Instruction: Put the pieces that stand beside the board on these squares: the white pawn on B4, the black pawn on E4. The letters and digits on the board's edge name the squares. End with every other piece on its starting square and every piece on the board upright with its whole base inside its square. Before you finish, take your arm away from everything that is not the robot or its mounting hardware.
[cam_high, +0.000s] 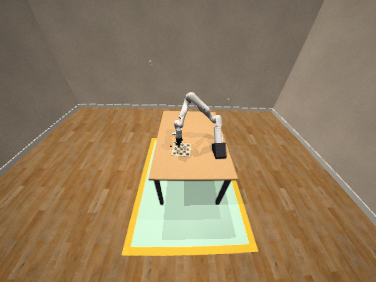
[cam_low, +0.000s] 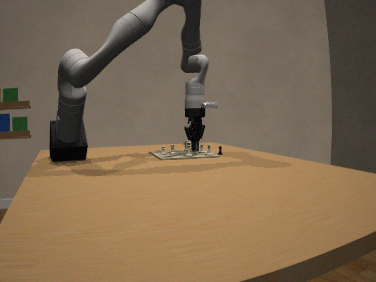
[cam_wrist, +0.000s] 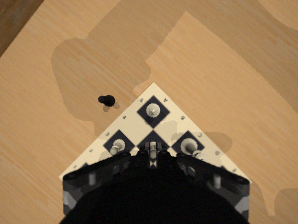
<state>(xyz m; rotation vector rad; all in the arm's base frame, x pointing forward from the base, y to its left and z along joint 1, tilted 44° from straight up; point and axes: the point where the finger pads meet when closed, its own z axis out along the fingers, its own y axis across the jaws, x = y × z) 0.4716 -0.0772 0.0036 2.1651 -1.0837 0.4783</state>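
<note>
— Where does the board (cam_wrist: 131, 116) sit?

— Directly under the gripper (cam_wrist: 152, 150), on the table (cam_wrist: 225, 65). A pawn (cam_wrist: 152, 147) stands between the fingers.

— And around it?

— Three pieces stand on squares just ahead and to either side. Another pawn (cam_wrist: 105, 100) stands off the board, ahead and left, near its corner.

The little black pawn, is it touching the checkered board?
Apart. The wrist view shows bare table between the black pawn and the board edge.
</note>
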